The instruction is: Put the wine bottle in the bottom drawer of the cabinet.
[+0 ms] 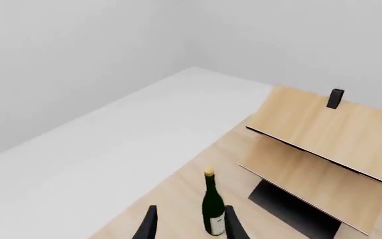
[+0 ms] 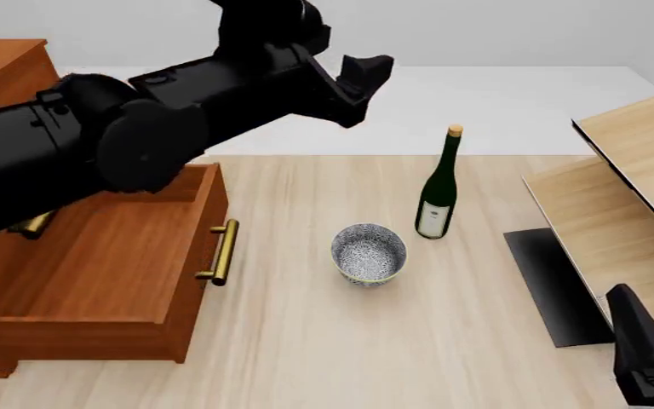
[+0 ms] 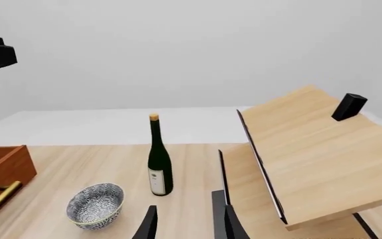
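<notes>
The wine bottle [image 2: 438,192] stands upright on the table, dark green with a tan cork and a white label, just right of a grey speckled bowl [image 2: 368,252]. The bottom drawer [image 2: 100,264] of the reddish-brown cabinet [image 2: 3,72] is pulled out at the left, and its inside shows nothing in it. My left gripper [image 2: 356,81] hangs high, left of the bottle and apart from it. It is open and empty, and in the left wrist view [image 1: 191,226] the bottle [image 1: 212,206] shows between its fingers. My right gripper [image 2: 645,354] is open and empty at the near right, and its wrist view [image 3: 187,226] shows the bottle [image 3: 157,159] ahead.
Pale light-wood furniture [image 2: 633,196] with slanted panels and a dark base plate [image 2: 548,281] fills the right side, close to my right gripper. The drawer's brass handle [image 2: 222,251] faces the bowl. My left arm [image 2: 134,128] spans above the cabinet.
</notes>
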